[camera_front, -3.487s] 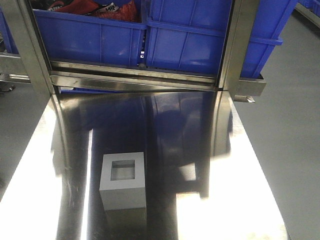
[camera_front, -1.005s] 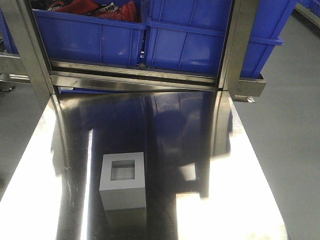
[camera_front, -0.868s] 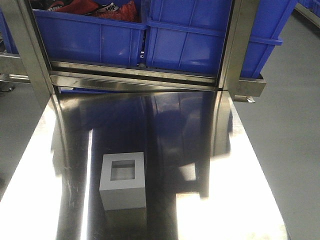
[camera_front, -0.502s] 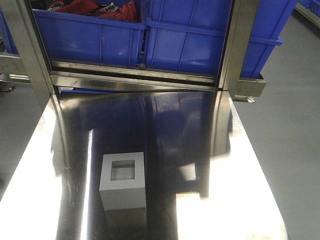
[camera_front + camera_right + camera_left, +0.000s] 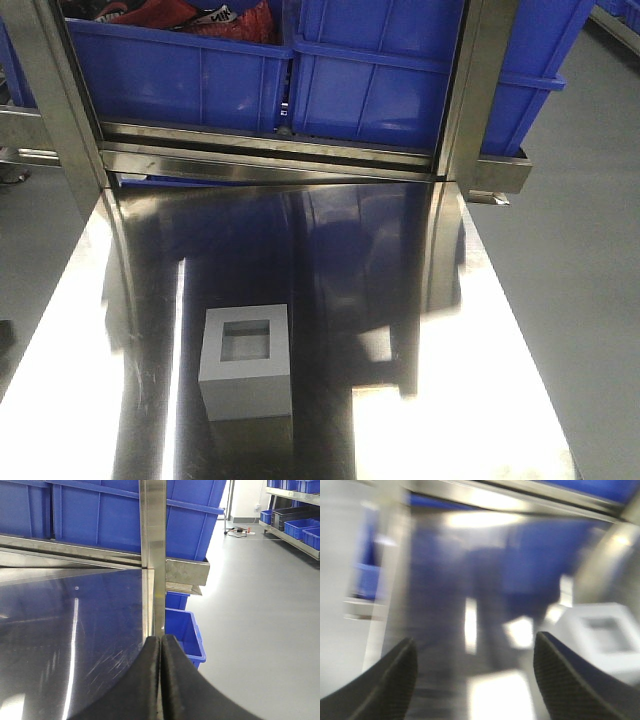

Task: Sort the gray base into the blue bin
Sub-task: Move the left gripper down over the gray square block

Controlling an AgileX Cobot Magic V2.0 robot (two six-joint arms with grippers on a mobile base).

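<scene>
The gray base (image 5: 247,362) stands on the steel table (image 5: 420,330) near its front, left of centre, with its square recess facing up. In the blurred left wrist view the gray base (image 5: 606,636) lies to the right, just beyond the right finger (image 5: 565,680). My left gripper (image 5: 475,640) is open, with only table between its fingers. My right gripper (image 5: 161,640) is shut on nothing, over the table's right edge. Behind the table, on a rack, stand a blue bin (image 5: 385,85) and another blue bin (image 5: 170,75) holding red items. Neither gripper shows in the front view.
Two steel posts (image 5: 470,90) (image 5: 55,100) rise at the table's back corners in front of the bins. A steel rail (image 5: 270,155) crosses between them. A small blue bin (image 5: 182,630) sits on the grey floor to the right, below table level.
The gray base has not moved. A small dark shape has come in at the front view's left edge. The left wrist view is smeared by motion.
</scene>
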